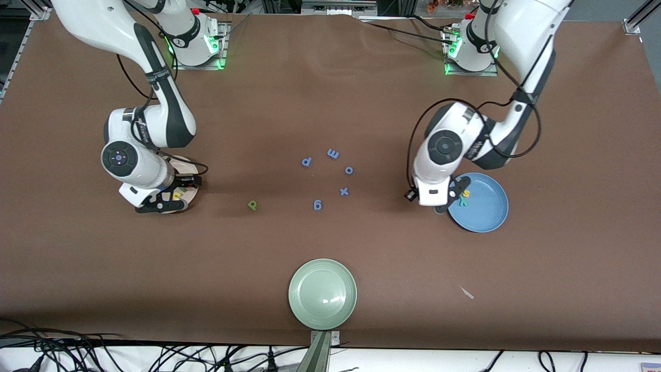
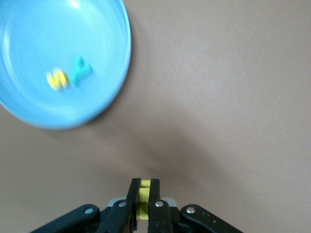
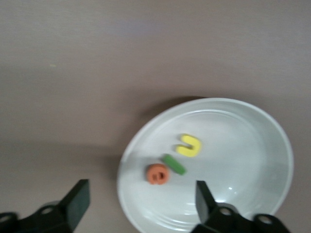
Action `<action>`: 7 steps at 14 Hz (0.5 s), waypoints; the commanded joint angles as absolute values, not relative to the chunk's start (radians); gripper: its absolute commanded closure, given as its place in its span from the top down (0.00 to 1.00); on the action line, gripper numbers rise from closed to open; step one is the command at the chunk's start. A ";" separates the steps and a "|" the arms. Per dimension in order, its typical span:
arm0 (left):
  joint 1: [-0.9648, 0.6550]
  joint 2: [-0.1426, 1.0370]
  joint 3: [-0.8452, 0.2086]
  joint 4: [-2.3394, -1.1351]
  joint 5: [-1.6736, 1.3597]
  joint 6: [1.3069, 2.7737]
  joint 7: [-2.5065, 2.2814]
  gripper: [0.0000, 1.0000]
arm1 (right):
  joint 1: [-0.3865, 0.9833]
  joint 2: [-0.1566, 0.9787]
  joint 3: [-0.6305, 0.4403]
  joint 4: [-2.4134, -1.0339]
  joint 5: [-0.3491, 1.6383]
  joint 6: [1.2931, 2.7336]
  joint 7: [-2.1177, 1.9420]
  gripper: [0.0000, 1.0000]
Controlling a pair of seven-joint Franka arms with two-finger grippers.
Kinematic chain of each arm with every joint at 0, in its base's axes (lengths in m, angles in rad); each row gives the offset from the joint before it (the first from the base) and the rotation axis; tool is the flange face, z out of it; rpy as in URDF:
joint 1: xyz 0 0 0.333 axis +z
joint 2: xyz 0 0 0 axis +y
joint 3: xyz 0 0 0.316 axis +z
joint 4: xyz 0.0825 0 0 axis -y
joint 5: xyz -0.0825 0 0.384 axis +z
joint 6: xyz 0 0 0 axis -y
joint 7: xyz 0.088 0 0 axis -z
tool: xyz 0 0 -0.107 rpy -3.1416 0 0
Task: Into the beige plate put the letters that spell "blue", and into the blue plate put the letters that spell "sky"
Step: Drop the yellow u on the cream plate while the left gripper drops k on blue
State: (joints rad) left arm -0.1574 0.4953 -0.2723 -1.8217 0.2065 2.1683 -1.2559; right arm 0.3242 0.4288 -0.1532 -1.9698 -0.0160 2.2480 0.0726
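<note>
A pale green plate [image 1: 322,294] sits at the lower centre of the frame. Five blue-purple letters [image 1: 330,178] lie scattered mid-frame. A small pale scrap [image 1: 467,293] lies lower right.

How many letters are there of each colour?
Blue-purple letters: 5
Yellow letters: 3
Green letters: 2
Orange letter: 1
Teal letter: 1
Total: 12

Sky-blue plate [image 1: 485,209] carries yellow s [image 2: 57,79] and teal y [image 2: 80,70]; beige plate [image 3: 252,145], looking whitish here, carries yellow u [image 3: 189,145], green l [image 3: 174,164], orange e [image 3: 157,174].
</note>
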 commanded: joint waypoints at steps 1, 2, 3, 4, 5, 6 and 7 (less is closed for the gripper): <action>-0.062 0.443 -0.279 -1.853 0.224 2.122 -0.983 0.00 | 0.328 0.455 -0.098 -1.916 -0.012 2.235 0.158 1.00; -0.025 0.442 -0.279 -1.853 0.224 2.118 -0.897 0.00 | 0.328 0.469 -0.080 -1.899 -0.012 2.235 0.197 1.00; 0.007 0.439 -0.279 -1.867 0.222 2.118 -0.802 0.00 | 0.328 0.485 -0.060 -1.882 -0.012 2.237 0.233 1.00; 0.029 0.440 -0.278 -1.874 0.224 2.117 -0.701 0.00 | 0.330 0.506 -0.040 -1.855 -0.011 2.237 0.273 1.00; 0.044 0.443 -0.278 -1.879 0.224 2.106 -0.622 0.00 | 0.331 0.527 -0.020 -1.830 -0.012 2.238 0.319 1.00; 0.076 0.448 -0.278 -1.882 0.224 2.103 -0.556 0.11 | 0.334 0.550 -0.002 -1.803 -0.012 2.238 0.371 1.00; 0.095 0.452 -0.278 -1.885 0.224 2.103 -0.495 0.22 | 0.339 0.575 0.008 -1.777 -0.012 2.238 0.417 1.00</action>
